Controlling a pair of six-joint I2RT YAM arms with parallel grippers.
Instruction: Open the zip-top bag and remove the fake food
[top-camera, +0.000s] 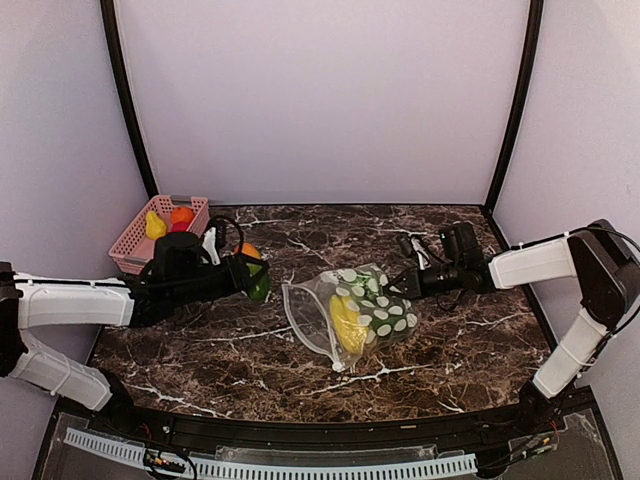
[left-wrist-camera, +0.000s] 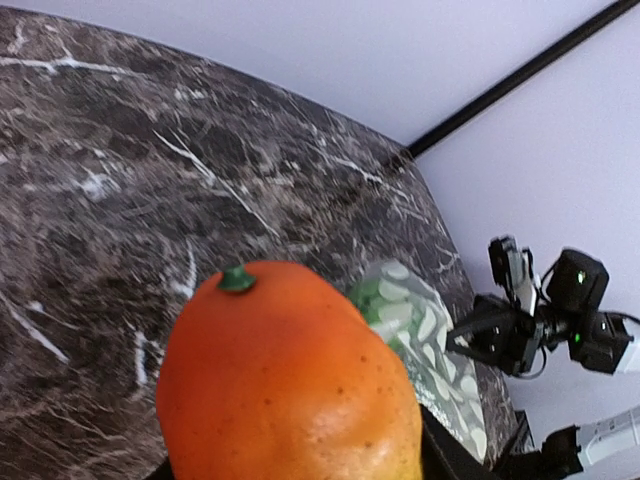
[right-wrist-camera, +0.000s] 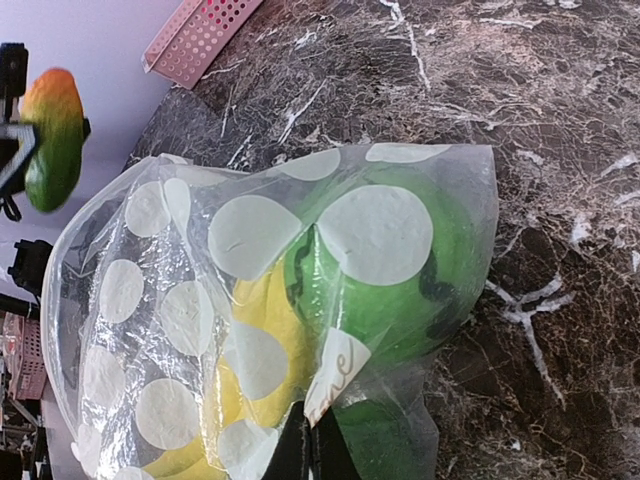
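Top external view: where is the zip-top bag (top-camera: 372, 305)?

— It lies on the dark, white-veined marble tabletop (top-camera: 220, 350), directly in front of the right claw (top-camera: 402, 289). That claw's jaws are closed narrow on the bag's printed end. The mouth, a loop of clear film, gapes on the side away from that claw, facing the left claw (top-camera: 250, 272).

What does the left claw hold?

— It is clamped around an orange-and-green fruit (top-camera: 253, 265), glossy and smooth with a small green stem nub. The fruit is well apart from the bag. Behind that claw sits a pink slotted basket (top-camera: 135, 240) with a few bright pieces in it.

Is any fake food (top-camera: 345, 325) inside the bag?

— Yes. The right wrist view shows a green round piece (right-wrist-camera: 400, 270) and yellow pieces (right-wrist-camera: 255, 380) pressed against the film, just ahead of the claw's tips.

How will it all handle?

— The bag looks thin, floppy and slick, so it will likely sag and slide rather than keep its shape. The fruits look hard, light and slippery, and are likely to roll. I judge the best hold on the bag is at the closed end, where the right claw has it. That keeps the mouth free for reaching in or tipping out. A round fruit wants gripping across its middle.
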